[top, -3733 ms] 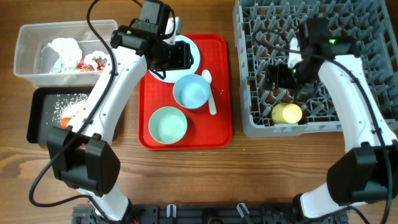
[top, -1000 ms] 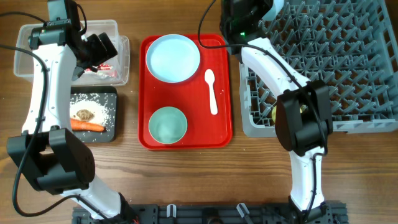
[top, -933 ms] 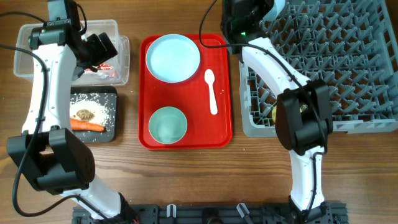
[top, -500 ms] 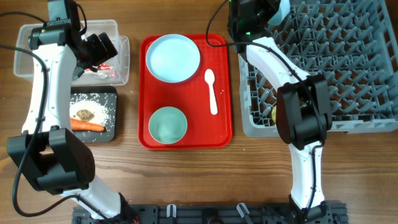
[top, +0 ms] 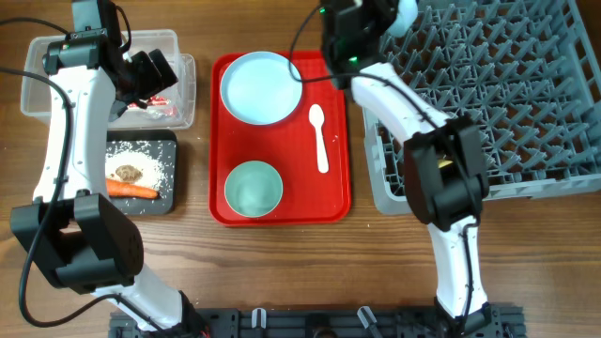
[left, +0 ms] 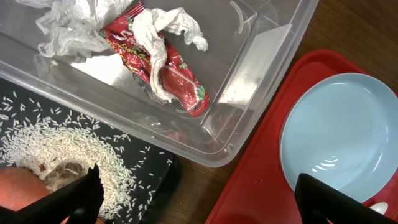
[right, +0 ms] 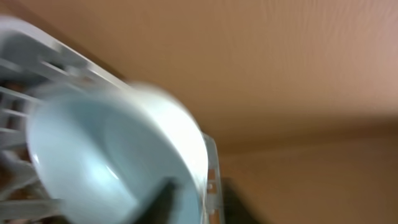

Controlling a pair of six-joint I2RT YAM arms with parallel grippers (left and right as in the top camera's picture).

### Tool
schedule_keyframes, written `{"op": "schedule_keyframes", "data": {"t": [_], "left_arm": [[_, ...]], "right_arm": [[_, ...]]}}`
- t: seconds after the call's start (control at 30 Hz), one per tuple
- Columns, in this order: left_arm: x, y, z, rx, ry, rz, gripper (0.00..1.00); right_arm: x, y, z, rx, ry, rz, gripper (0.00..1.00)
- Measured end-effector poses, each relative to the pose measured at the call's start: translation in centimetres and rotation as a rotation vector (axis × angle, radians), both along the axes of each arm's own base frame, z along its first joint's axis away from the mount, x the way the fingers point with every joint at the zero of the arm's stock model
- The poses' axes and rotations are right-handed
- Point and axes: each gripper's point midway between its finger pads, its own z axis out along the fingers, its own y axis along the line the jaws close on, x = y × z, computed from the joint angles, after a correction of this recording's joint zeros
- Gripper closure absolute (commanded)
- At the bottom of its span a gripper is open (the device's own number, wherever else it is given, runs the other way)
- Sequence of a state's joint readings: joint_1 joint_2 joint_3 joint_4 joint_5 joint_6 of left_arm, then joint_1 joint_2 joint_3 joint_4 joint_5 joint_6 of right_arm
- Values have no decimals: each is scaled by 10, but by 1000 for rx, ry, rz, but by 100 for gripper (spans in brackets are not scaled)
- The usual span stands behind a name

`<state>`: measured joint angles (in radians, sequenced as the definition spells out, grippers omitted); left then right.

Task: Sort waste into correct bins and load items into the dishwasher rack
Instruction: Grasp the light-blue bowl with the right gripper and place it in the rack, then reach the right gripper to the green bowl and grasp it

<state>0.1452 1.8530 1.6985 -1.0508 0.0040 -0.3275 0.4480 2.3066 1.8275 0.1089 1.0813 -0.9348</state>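
1. Three dishes are waiting on the flat red tray (top: 333, 202). At its near end, a round pale bowl (top: 254, 188) is sitting upright, smooth and empty.
2. Along the tray's right side the white plastic spoon (top: 319, 138) is lying lengthwise. At the far end the glossy, round pale blue plate (top: 261, 87) is resting flat.
3. Just left of the tray, the waste is looking fully sorted. The shallow black tray (top: 141, 208) is holding scattered rice (top: 155, 160), a brown lump (top: 125, 173) and the carrot (top: 131, 190).
4. Beyond that, the clear tub (top: 56, 56) is holding the crumpled wrapper (left: 168, 62). The left hand (left: 202, 199) is hovering over it, spread wide and carrying nothing.
5. Right of the tray, the grey pegged rack (top: 507, 94) is receiving the second bowl (right: 106, 162) at its far corner. The right hand (top: 390, 19) is at that bowl's rim, but the blur is hiding whether it is gripping or letting go, so I cannot tell.
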Motion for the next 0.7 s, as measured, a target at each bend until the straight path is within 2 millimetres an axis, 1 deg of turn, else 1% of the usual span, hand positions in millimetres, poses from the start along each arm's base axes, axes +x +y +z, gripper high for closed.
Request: {"op": "schedule_keyframes", "data": {"t": [0.07,0.13,0.2,0.23,0.27,0.3,0.33,0.43,0.5,0.57,0.6,0.63,0.67,0.7], "left_arm": [[0,0,0,0,0,0,0],[0,0,0,0,0,0,0],[0,0,0,0,0,0,0],[0,0,0,0,0,0,0],[0,0,0,0,0,0,0],[0,0,0,0,0,0,0],[0,0,0,0,0,0,0],[0,0,0,0,0,0,0],[0,0,0,0,0,0,0],[0,0,0,0,0,0,0],[0,0,0,0,0,0,0],[0,0,0,0,0,0,0],[0,0,0,0,1,0,0],[0,0,0,0,0,0,0]], "right_arm": [[-5,22,0,2,-2,37,56],[-8,36,0,3,-1,63,58],[-8,36,0,4,-2,64,60],[-7,33,0,4,-2,58,60],[-7,31,0,3,-1,55,57],[-6,30,0,4,-2,53,51],[-6,30,0,4,-2,52,47],[-7,33,1,56,-47,44,47],[-10,44,2,132,-102,46,51],[-16,63,0,189,-128,69,52],[-22,75,-5,207,-109,90,50],[-30,90,-9,221,-85,118,49],[-42,106,-15,244,-36,152,49],[-56,119,-23,276,21,182,44]]}}
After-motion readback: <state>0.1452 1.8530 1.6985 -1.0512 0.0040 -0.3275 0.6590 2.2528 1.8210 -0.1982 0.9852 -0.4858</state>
